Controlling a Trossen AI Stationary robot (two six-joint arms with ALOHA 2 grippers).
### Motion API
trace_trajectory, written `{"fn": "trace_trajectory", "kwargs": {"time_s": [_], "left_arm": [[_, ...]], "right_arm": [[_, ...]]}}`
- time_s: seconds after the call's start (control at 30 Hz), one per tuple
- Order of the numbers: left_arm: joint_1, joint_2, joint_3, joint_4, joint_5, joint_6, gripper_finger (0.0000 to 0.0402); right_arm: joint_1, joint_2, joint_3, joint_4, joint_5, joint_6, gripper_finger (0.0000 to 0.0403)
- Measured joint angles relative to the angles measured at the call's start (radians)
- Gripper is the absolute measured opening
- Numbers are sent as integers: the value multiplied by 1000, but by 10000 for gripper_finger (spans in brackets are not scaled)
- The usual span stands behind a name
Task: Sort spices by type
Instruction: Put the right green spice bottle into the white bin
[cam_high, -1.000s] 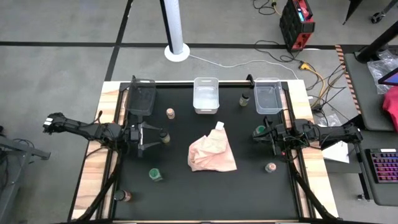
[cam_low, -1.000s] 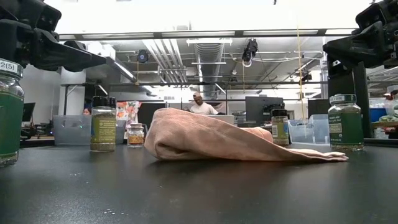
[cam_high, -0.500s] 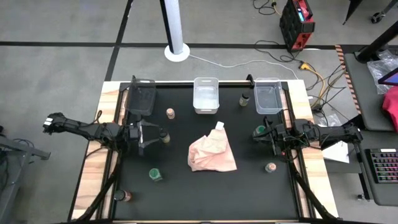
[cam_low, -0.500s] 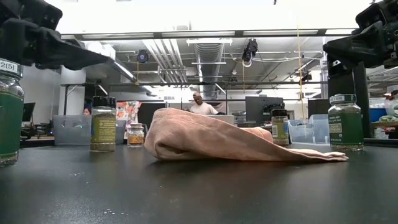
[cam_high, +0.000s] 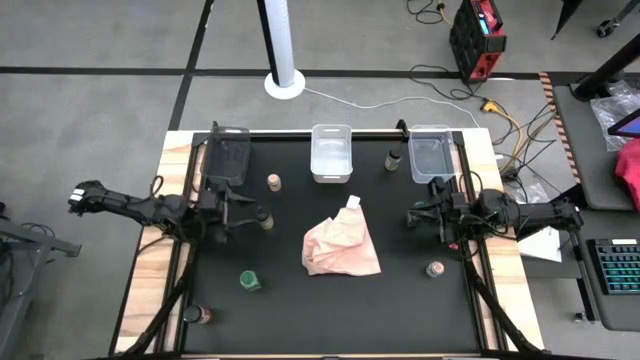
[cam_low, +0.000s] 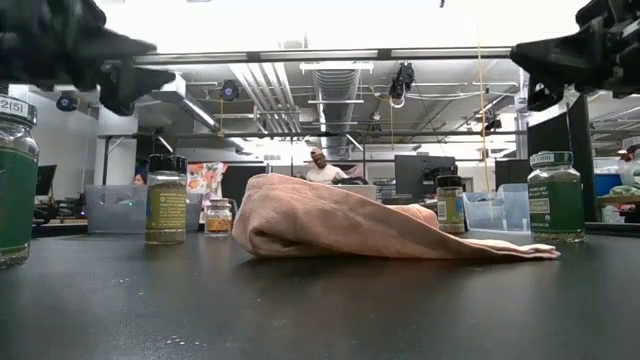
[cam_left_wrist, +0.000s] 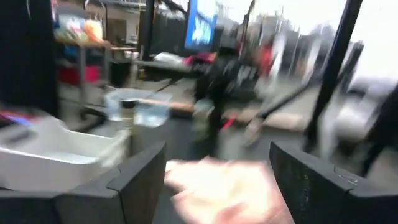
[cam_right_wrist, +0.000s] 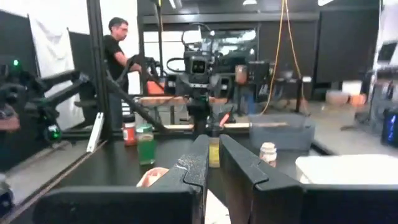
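Since the earlier frames, the left gripper (cam_high: 238, 212) had been drawn back slightly toward the left table edge, and the right gripper (cam_high: 421, 214) had been turned a little in place; the jars and the cloth had been left where they stood.

Seen from above, the left gripper was held at about nine o'clock from the pink cloth (cam_high: 341, 246), with its fingers (cam_left_wrist: 140, 180) spread moderately apart and nothing gripped between them. A dark-lidded jar (cam_high: 265, 219) was found just beyond its fingertips; whether it was touched could not be told. The right gripper was held at about three o'clock from the cloth, near the right table edge, its fingers (cam_right_wrist: 196, 163) pressed nearly together and empty.

The spice jars were scattered over the black mat (cam_high: 290, 310). A tan-lidded jar (cam_high: 273, 182) was placed at about eleven o'clock from the cloth, between the dark left bin (cam_high: 227, 153) and the clear middle bin (cam_high: 332, 152). Another dark-lidded jar (cam_high: 393, 159) stood between the middle bin and the clear right bin (cam_high: 430, 153). A green-lidded jar (cam_high: 249, 281) was set at about eight o'clock from the cloth, another jar (cam_high: 202, 315) farther out at the same bearing near the left edge, and a pink-lidded jar (cam_high: 435, 270) at about four o'clock. No jar was seen in any bin.
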Motion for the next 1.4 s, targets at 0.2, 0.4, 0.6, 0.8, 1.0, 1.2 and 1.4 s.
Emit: {"fn": "trace_trajectory", "kwargs": {"time_s": [0.2,0.4,0.6,0.8,1.0,1.2,1.4], "left_arm": [[1,3,0,143,-3,-74,269],[1,2,9,242,-11,-74,269],[1,25,12,203,-26,38,269],[3,83,15,230,-321,-158,269],[-10,132,15,242,-283,-138,269],[-13,215,33,248,-287,-140,269],[-13,303,110,246,-289,-129,269]], "right_arm": [[0,0,0,65,203,219,29],[1,0,0,63,226,312,29],[26,30,0,-1,54,292,28],[64,110,0,158,81,322,29],[89,180,0,229,82,250,29],[121,261,0,337,83,130,29],[159,357,0,450,82,86,29]]}}
